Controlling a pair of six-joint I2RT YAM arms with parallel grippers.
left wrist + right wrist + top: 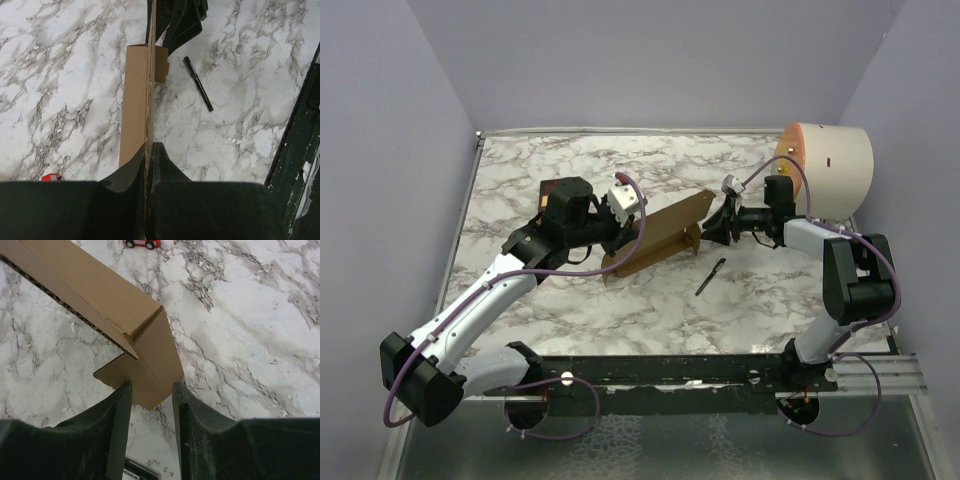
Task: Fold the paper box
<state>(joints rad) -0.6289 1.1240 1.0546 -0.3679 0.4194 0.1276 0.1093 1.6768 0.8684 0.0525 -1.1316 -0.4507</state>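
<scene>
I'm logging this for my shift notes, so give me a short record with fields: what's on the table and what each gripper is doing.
surface: white marble-patterned table
workpiece: brown corrugated cardboard paper box, partly folded, main panel upright, one flap flat on the table
left gripper: shut on the paper box's edge
right gripper: jaws apart, a box tab just ahead of them
nearby: slim black pen; large cream cylinder
</scene>
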